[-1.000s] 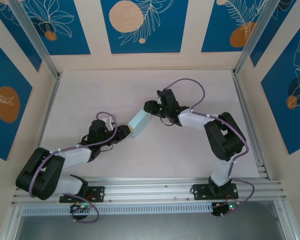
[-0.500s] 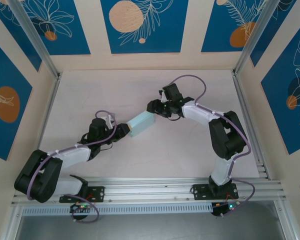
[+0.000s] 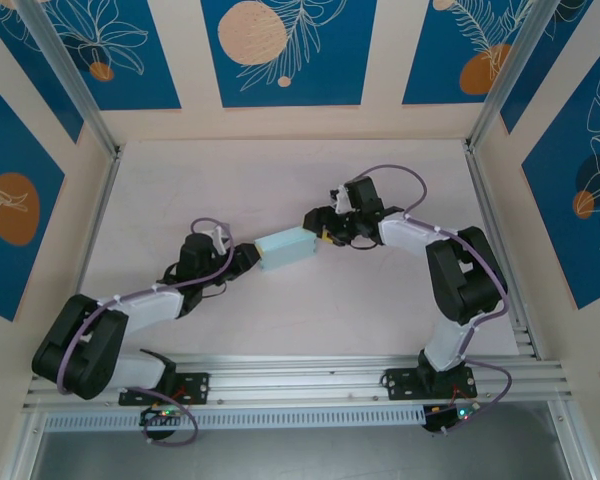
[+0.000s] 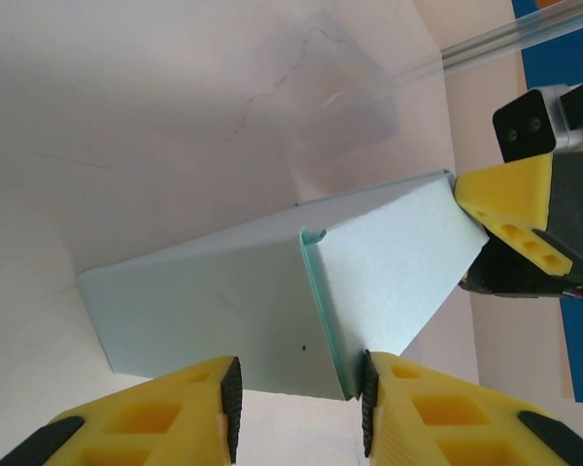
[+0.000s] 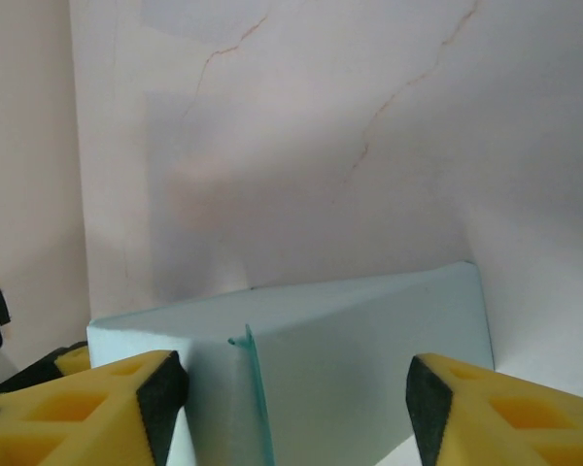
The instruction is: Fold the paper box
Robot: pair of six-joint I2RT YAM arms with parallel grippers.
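The paper box (image 3: 285, 248) is a small closed light-blue rectangular box lying on the table between the two arms. My left gripper (image 3: 250, 262) is at its left end, open. In the left wrist view the box's (image 4: 223, 301) near edge sits level with the left gripper's (image 4: 299, 388) tips, one corner against the right pad. My right gripper (image 3: 323, 228) is at the box's right end. In the right wrist view the right gripper (image 5: 296, 388) is wide open over the box (image 5: 360, 340). A tucked flap seam shows on the box's face.
The pale pink table (image 3: 280, 180) is walled by aluminium rails (image 3: 98, 200) on the left and right. One yellow finger (image 4: 510, 209) of the right gripper touches the box's far corner in the left wrist view.
The box has swung from a steep diagonal to lying nearly level. The right gripper has moved right and towards the near edge with it. The left gripper has hardly moved.
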